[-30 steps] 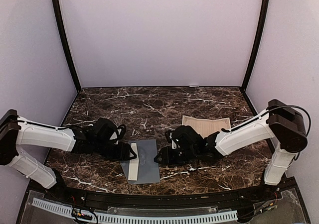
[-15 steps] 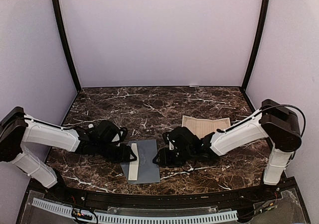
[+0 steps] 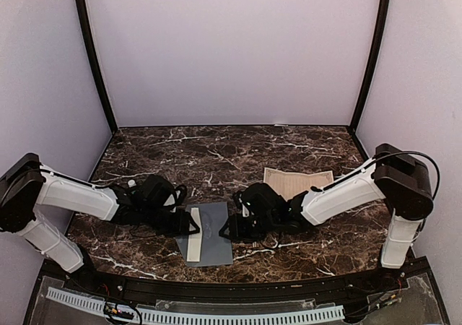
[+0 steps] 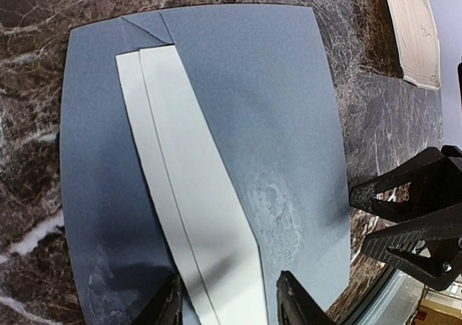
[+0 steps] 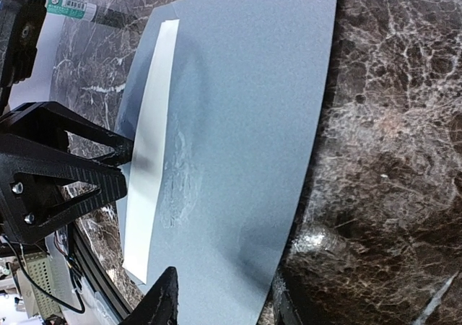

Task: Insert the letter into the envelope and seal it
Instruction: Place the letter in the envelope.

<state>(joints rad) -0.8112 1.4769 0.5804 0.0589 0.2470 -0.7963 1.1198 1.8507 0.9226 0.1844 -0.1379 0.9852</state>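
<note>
The grey-blue envelope (image 3: 214, 232) lies flat near the table's front, a pale strip (image 3: 193, 243) running along its left part. The cream letter (image 3: 299, 183) lies flat to its right rear, untouched. My left gripper (image 3: 190, 224) hovers low at the envelope's left side. In the left wrist view its jaws (image 4: 229, 307) stand apart with the pale strip (image 4: 188, 188) between them. My right gripper (image 3: 226, 230) sits at the envelope's right edge. In the right wrist view its open jaws (image 5: 225, 307) straddle that edge of the envelope (image 5: 245, 108). Neither gripper holds anything.
A dark marble table (image 3: 216, 155) is closed in by lilac walls at the back and sides. A black rail and a white cable strip (image 3: 195, 314) run along the near edge. The two grippers face each other closely across the envelope.
Both arms have crept inward toward the envelope, the right one leftward and the left one rightward. Both pairs of jaws have narrowed somewhat. Envelope and letter lie as before.
</note>
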